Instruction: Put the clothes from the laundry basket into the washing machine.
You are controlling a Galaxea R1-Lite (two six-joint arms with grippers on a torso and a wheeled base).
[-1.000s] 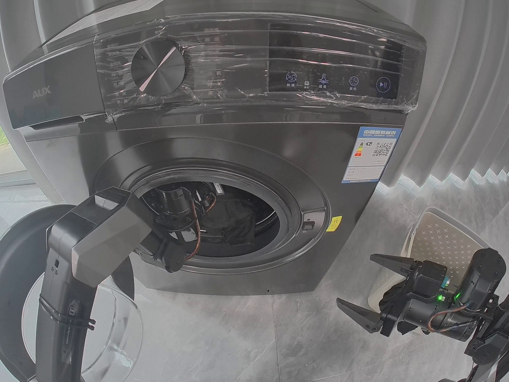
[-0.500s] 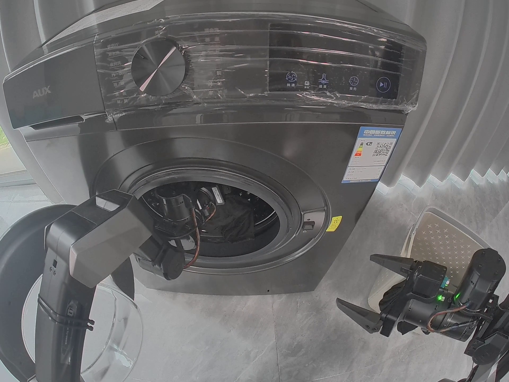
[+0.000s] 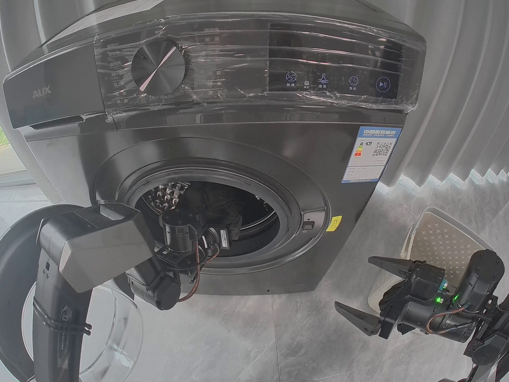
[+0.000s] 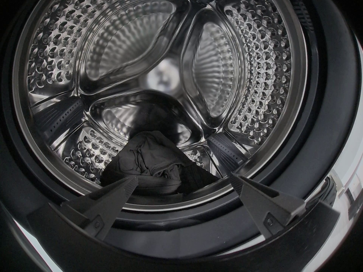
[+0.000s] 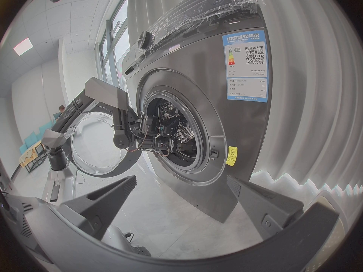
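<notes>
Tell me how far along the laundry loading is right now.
Done: the door is open and one dark garment lies low in the drum. In hand: nothing; the left gripper is open and empty at the drum mouth, the right gripper open and empty by the laundry basket. Left: the right arm hides the basket's inside, so more clothes may remain.

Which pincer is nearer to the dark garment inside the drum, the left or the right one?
Left. The left pincer is open at the drum mouth, just before the dark garment; the right pincer hangs open beside the laundry basket.
</notes>
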